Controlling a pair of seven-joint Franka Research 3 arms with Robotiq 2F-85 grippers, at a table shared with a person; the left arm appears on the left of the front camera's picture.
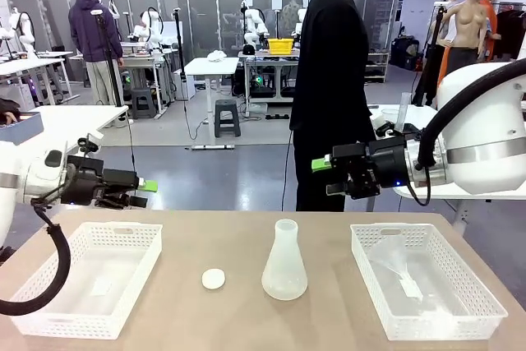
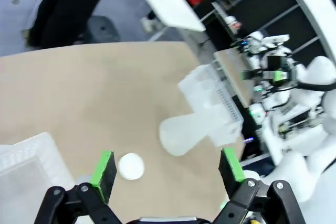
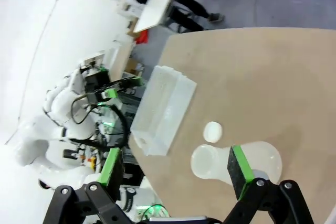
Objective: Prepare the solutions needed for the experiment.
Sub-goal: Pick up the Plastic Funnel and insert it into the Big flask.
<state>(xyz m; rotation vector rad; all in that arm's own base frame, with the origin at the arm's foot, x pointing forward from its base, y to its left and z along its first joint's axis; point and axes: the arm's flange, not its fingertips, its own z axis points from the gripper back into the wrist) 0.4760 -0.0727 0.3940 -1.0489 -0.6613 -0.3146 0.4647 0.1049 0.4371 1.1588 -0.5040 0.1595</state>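
No readable text, no legible labels, brands, numbers or signs

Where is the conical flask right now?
In the front view, the conical flask stands upright just right of centre, between the small white cap on its left and the right-hand white basket.

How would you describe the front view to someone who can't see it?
A cloudy white flask stands at the middle of a table, a small round cap at its left, between a left basket and a right basket. The left claw and right claw hover open and empty above it, and a person in black stands behind.
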